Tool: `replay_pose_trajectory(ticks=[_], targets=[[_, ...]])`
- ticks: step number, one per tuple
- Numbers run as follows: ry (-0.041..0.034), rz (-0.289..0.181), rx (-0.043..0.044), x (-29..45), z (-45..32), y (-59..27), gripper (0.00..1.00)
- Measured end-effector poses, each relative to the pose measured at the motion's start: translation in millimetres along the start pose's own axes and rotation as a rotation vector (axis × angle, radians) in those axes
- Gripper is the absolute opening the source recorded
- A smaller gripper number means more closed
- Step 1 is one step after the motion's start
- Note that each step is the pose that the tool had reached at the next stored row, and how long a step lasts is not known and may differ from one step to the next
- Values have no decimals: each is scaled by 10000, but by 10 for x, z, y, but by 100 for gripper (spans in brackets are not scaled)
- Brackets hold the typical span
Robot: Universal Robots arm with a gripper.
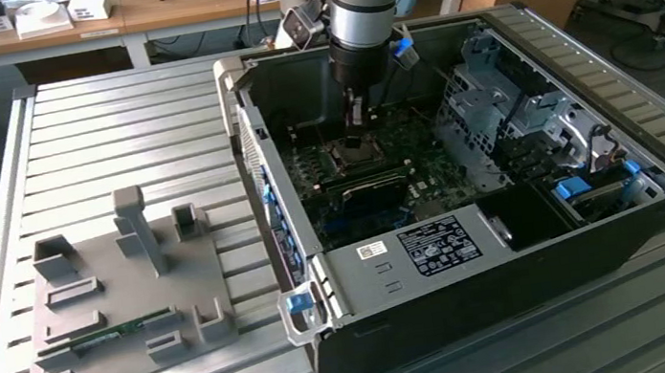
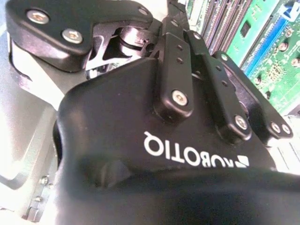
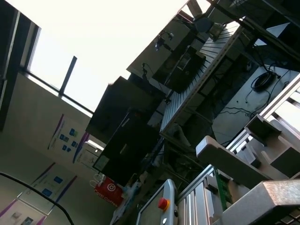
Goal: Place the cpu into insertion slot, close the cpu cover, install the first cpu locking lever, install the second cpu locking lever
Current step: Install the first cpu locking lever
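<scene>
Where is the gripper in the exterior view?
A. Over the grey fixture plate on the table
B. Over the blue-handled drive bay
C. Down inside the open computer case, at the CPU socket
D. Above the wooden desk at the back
C: the arm reaches down into the case and the gripper sits right at the socket on the motherboard.

A silver-grey cylindrical arm [image 1: 361,4] with a blue joint cap ends in a black wrist section. In the second wrist view, the gripper [image 2: 187,70] is matte black, its jointed finger links fastened with shiny silver screws, and its body carries white lettering.
</scene>
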State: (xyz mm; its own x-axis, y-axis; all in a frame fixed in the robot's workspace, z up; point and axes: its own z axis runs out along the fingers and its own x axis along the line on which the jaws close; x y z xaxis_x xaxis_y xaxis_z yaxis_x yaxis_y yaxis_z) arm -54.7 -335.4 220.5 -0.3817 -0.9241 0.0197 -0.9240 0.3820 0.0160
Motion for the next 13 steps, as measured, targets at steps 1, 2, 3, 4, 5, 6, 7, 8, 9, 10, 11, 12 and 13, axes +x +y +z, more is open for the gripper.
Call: replay_pose_trajectory(ticks=[1,2,3,4,5,6,7,8,9,10,11,12,13], targets=[[0,-18,0,0,0,0,11],[0,-37,1,0,0,0,11],[0,-56,1,0,0,0,11],[1,-76,2,0,0,0,11],[1,-95,2,0,0,0,11],[2,-115,2,0,0,0,11],[2,-133,3,0,0,0,11],[2,-152,3,0,0,0,11],[3,-171,3,0,0,0,11],[3,-190,4,0,0,0,11],[3,-209,4,0,0,0,11],[3,-227,5,0,0,0,11],[4,-246,5,0,0,0,11]])
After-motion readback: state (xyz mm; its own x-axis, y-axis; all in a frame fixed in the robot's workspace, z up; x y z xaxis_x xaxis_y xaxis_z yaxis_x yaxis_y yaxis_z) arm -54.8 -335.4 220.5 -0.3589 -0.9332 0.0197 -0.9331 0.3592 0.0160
